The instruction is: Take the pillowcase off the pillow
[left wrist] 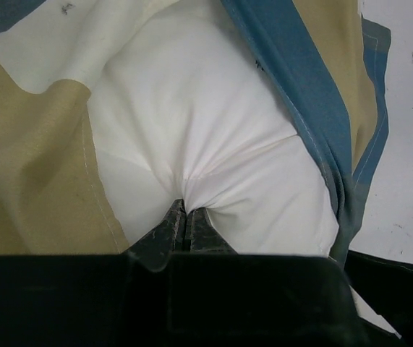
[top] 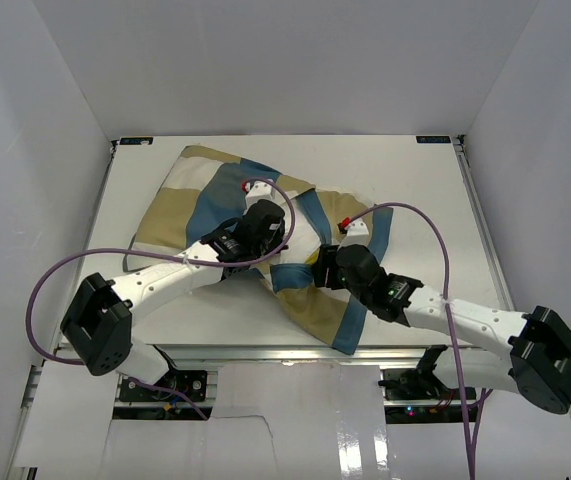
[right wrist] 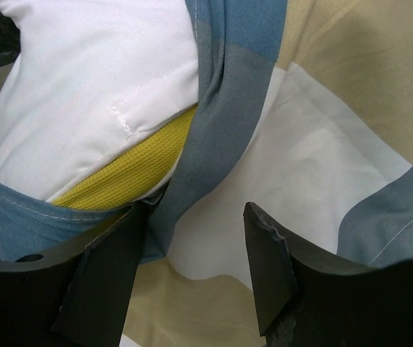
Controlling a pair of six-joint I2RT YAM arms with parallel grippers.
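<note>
A white surface point(top: 420, 185) is spreading across the middle of the overhead view. Three plain white walls are closing it in. A back wall point(top: 285, 60) is rising behind the far edge, while a left wall point(top: 25, 150) and a right wall point(top: 555, 140) are slanting up along the sides. A small dark marker point(top: 133, 142) is sitting at the far left corner and a second marker point(top: 433, 139) at the far right corner. A metal rail point(top: 265, 353) is running along the near edge, and glossy white panels point(top: 295, 420) are lying below it, catching reflections. In the left wrist view, a strip of the surface is showing at the right, carrying a few tiny dark specks.
</note>
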